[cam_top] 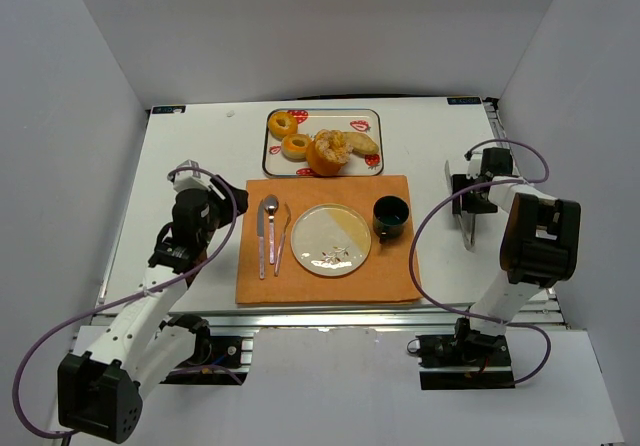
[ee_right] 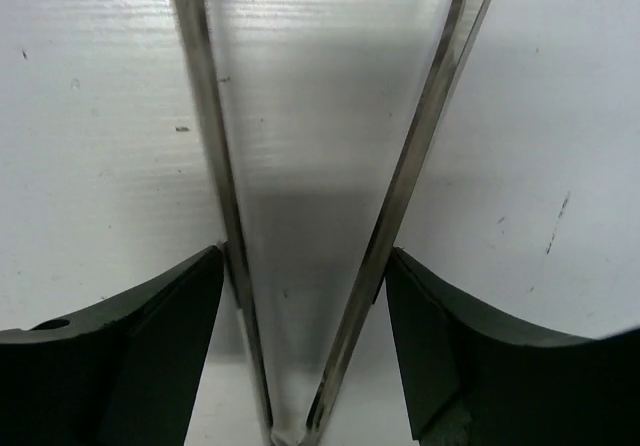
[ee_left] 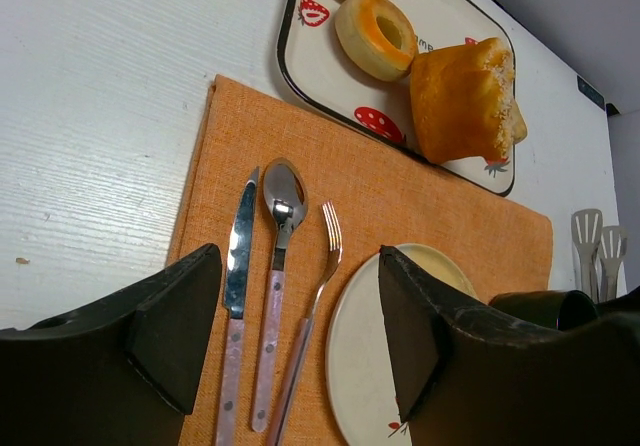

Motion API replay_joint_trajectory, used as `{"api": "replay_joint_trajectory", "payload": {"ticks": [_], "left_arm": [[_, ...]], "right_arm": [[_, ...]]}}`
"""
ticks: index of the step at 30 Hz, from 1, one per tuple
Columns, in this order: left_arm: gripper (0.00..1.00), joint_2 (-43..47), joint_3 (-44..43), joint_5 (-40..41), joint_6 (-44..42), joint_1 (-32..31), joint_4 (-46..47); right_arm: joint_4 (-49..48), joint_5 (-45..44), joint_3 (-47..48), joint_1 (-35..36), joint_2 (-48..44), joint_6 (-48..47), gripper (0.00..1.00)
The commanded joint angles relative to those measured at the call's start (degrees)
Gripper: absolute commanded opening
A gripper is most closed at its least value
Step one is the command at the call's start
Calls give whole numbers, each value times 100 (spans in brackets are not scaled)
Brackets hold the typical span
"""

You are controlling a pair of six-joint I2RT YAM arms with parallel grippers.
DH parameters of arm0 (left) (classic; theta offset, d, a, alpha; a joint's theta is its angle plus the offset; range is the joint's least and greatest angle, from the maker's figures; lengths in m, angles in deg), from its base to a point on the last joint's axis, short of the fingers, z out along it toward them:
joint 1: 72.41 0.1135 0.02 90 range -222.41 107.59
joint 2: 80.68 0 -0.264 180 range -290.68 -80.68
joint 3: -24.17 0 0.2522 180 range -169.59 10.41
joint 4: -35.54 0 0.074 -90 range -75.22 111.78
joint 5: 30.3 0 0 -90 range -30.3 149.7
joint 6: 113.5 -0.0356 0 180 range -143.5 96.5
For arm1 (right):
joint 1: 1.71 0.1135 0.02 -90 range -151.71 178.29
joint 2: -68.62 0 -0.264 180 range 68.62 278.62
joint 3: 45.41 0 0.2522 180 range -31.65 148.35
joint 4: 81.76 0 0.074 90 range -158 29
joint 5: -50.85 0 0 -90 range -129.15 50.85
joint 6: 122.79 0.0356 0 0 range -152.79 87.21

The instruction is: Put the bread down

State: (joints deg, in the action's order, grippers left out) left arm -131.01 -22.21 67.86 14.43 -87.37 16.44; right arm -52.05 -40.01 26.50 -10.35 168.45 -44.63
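The bread lies on a strawberry-print tray [cam_top: 374, 116] at the back of the table: two ring loaves [cam_top: 295, 146], a fluted orange cake [cam_top: 327, 153] and a pale roll [cam_top: 362, 144]. The ring [ee_left: 375, 34] and cake [ee_left: 462, 96] also show in the left wrist view. My left gripper [ee_left: 300, 256] hangs open and empty beside the cutlery, left of the plate [cam_top: 331, 239]. At the right, my right gripper [ee_right: 305, 256] straddles metal tongs [ee_right: 215, 146] lying on the table, its fingers touching both arms.
An orange placemat [cam_top: 390, 281] carries a knife [cam_top: 261, 241], spoon [cam_top: 271, 226], fork [cam_top: 282, 238], the cream plate and a dark cup [cam_top: 391, 216]. The tongs [cam_top: 468, 228] lie right of the mat. Grey walls enclose the table on three sides.
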Motion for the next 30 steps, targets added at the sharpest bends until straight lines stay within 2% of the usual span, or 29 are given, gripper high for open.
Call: {"api": "replay_joint_trajectory", "payload": {"ticks": [1,4,5,6,7,11,12,14,15,18,20,21,27,30], "left_arm": [[73,190,-157,71,3,-7,-116],[73,225,-139,62,74,-7,-116],[73,251,-148,63,74,-7,-142],[73,277,-192,97,65,-7,-229],[73,295,-209,115,22,-7,-256],[73,383,-262,177,-14,-7,-371],[73,401,-271,168,-5,-7,-371],[73,409,-271,151,30,-7,-327],[73,401,-271,142,39,-7,-292],[73,366,-289,115,74,-7,-231],[73,313,-350,98,74,-7,-221],[73,304,-376,98,83,-7,-239],[73,286,-543,168,91,-7,-379],[73,383,-535,238,153,-7,-432]], "right_arm": [[-83,130,3,-32,264,155,68],[-100,130,3,-32,449,155,54],[-74,113,21,-32,519,147,44],[-57,113,30,-32,520,59,38],[-100,113,-31,-32,441,-20,25],[-294,200,-50,-32,-110,-424,2],[-250,610,46,-32,-270,-503,1],[282,1339,649,-32,-586,-819,3],[582,2205,958,-6,-614,-933,5],[1586,3482,2151,204,-448,-1181,17],[1946,3803,2612,511,-194,-1129,28],[2061,3961,2970,643,-96,-1093,30],[2317,3998,3712,1697,396,-1058,39],[2352,4024,4028,1980,554,-1049,42]]}}
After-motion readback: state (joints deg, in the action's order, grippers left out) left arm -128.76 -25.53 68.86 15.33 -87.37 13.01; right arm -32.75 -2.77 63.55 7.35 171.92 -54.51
